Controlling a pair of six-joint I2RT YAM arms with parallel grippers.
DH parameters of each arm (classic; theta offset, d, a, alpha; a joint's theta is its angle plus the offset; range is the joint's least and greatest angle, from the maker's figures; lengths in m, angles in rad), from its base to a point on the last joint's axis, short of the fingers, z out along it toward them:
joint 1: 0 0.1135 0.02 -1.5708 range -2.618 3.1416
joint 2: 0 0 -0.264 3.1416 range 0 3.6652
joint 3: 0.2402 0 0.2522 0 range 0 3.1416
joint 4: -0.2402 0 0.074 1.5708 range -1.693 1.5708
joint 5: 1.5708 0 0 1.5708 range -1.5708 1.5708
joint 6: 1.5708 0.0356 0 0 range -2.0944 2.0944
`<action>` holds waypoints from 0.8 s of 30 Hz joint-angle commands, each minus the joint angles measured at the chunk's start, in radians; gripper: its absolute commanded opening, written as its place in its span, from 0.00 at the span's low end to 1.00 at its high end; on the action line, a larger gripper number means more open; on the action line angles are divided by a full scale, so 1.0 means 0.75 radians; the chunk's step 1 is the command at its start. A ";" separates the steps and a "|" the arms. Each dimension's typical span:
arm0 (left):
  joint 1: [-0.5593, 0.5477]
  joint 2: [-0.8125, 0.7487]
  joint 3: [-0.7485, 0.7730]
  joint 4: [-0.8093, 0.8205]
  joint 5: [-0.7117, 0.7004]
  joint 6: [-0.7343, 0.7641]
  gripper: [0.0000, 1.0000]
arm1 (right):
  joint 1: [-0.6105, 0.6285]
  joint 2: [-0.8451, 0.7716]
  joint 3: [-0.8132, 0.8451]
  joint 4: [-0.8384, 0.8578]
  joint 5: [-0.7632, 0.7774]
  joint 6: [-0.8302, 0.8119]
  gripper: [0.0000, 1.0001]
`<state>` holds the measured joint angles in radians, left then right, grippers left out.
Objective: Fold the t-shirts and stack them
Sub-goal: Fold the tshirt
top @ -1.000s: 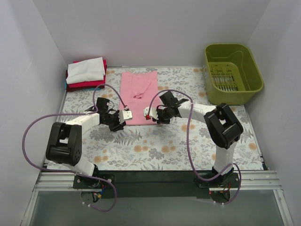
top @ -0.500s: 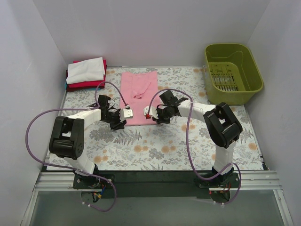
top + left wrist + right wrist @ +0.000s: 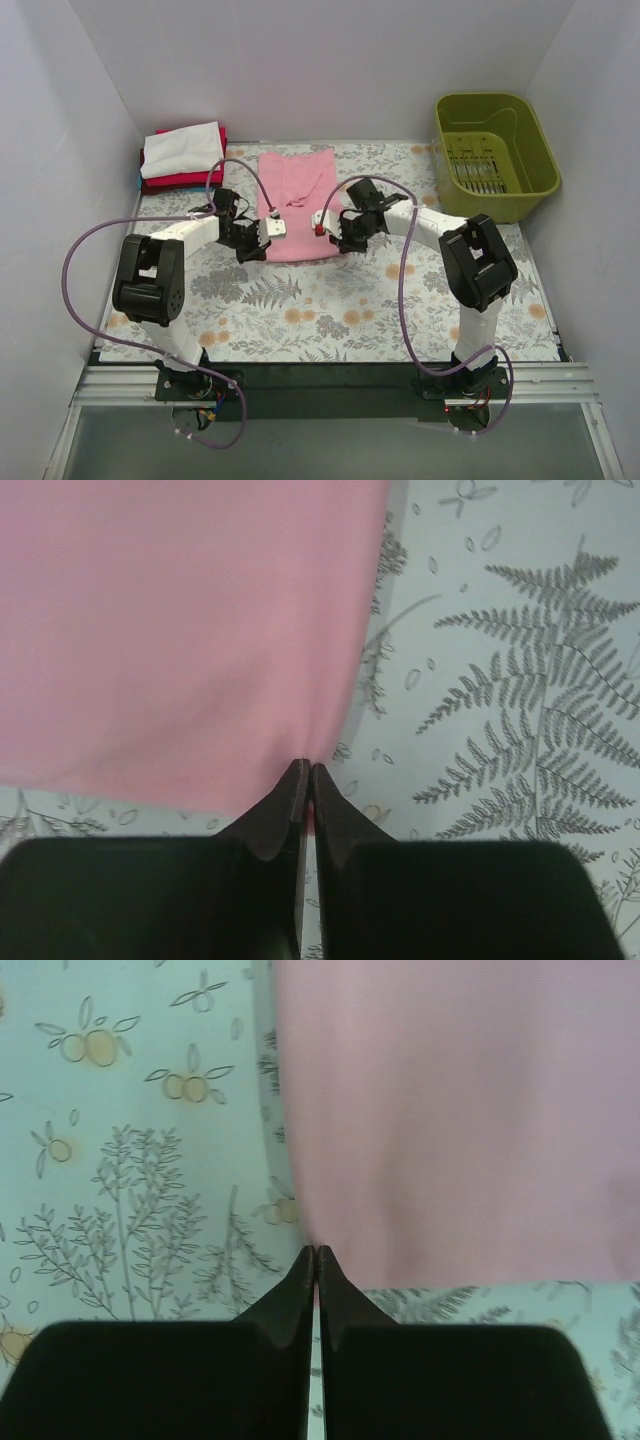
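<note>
Pinching the near corners, with the pink shirt only part folded

Each clamped shut on a near corner, the left hand (image 3: 306, 765) and right hand (image 3: 316, 1250) grip the pink t-shirt (image 3: 295, 190), which lies narrowed lengthwise mid-counter (image 3: 330, 310). The folded stack (image 3: 183, 155) of white, red and teal sits at the back left, so the crosswise fold and the stacking appear to remain.
</note>
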<state>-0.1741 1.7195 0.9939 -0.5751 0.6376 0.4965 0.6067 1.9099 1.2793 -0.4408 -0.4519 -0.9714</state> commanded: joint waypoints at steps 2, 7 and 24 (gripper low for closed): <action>-0.001 0.023 0.192 -0.092 0.031 -0.085 0.00 | -0.097 -0.002 0.213 -0.142 -0.054 0.046 0.01; -0.001 -0.028 0.217 -0.107 0.080 -0.104 0.00 | -0.105 -0.039 0.241 -0.181 -0.050 0.023 0.01; -0.214 -0.623 -0.072 -0.725 0.273 -0.126 0.00 | 0.042 -0.734 -0.345 -0.328 -0.185 0.178 0.01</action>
<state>-0.3202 1.3544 0.9443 -0.9161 0.7620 0.4107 0.5987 1.4719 1.0721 -0.6083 -0.5285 -0.8913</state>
